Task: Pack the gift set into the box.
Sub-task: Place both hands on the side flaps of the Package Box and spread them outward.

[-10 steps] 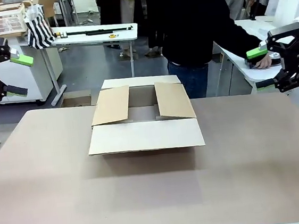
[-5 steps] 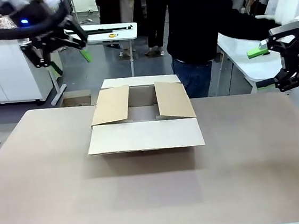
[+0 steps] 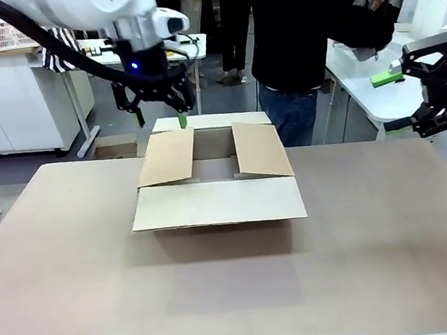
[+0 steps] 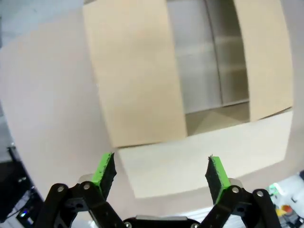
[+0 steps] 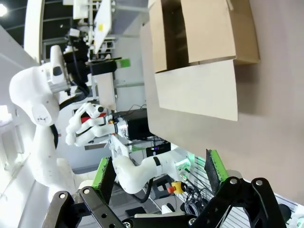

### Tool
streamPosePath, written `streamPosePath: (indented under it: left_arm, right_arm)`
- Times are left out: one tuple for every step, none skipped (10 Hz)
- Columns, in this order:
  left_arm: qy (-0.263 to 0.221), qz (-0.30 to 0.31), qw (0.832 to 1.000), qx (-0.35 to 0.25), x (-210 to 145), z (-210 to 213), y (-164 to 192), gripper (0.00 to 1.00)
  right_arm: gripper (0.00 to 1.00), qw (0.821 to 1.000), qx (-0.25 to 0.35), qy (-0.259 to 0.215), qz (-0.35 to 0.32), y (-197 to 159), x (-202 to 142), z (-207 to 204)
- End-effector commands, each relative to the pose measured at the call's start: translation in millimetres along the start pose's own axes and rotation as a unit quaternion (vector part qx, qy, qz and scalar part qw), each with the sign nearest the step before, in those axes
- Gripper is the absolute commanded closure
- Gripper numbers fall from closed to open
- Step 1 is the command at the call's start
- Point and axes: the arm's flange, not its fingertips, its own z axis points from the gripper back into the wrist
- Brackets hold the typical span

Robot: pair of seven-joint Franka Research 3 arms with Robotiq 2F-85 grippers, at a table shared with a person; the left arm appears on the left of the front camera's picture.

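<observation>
The left gripper [image 4: 160,164] hangs fingers-down with its jaws spread wide and nothing between the green pads. It is above the far edge of the box [image 3: 217,204], near the box's far left corner. The right gripper [image 5: 160,173] is just as wide and empty, held in the air off the right edge of the table [image 3: 98,269], well apart from the box. The box sits on the far half of the table, about midway between its left and right edges. Its near flap [image 3: 211,203] is folded out flat toward the robot, and its far flap [image 3: 211,121] is folded out toward the person [image 3: 297,32], who stands just beyond the far edge, turned toward a white side table [image 3: 360,93] on the right. The two side flaps [image 4: 135,71] lean inward over the opening, leaving only a strip between them. Through that strip the left wrist view shows bare cardboard floor, so as far as can be seen the gift set is not yet packed. Those flaps look like the main hazard, since anything lowered in could catch on an edge and tip, or press a flap down under itself. An empty carton this light would probably slide or turn if a finger came down on a flap or wall instead of clearing it. Because the left arm reaches toward the person's side, a hand bringing the set in could meet the open fingers over the box.
</observation>
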Motion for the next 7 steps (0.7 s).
streamPosePath:
  left_arm:
    - [-0.012, 0.049, 0.999, -0.002, 10, -32, 5, 0.0]
    - [-0.032, 0.065, 0.997, -0.024, 12, -55, 0, 0.0]
    - [0.145, -0.007, 0.955, -0.26, 6, -46, 10, 0.0]
    - [-0.009, 0.031, 0.999, -0.016, 13, -39, -6, 0.0]
    - [-0.009, 0.031, 0.999, -0.016, 13, -39, -6, 0.0]
    - [-0.009, 0.031, 0.999, -0.016, 13, -39, -6, 0.0]
    - [0.013, 0.017, 0.997, -0.07, 17, -53, -6, 0.0]
  right_arm:
    - [0.0, 1.0, 0.013, -0.002, 0.01, 2, 2, -1]
    - [0.0, 1.0, 0.013, -0.002, 0.01, 2, 2, -1]
    - [0.0, 1.0, 0.013, -0.002, 0.01, 2, 2, -1]
    - [0.0, 1.0, 0.013, -0.002, 0.01, 2, 2, -1]
    - [0.0, 1.0, 0.013, -0.002, 0.01, 2, 2, -1]
    - [0.0, 1.0, 0.013, -0.002, 0.01, 2, 2, -1]
    - [0.0, 1.0, 0.013, -0.002, 0.01, 2, 2, -1]
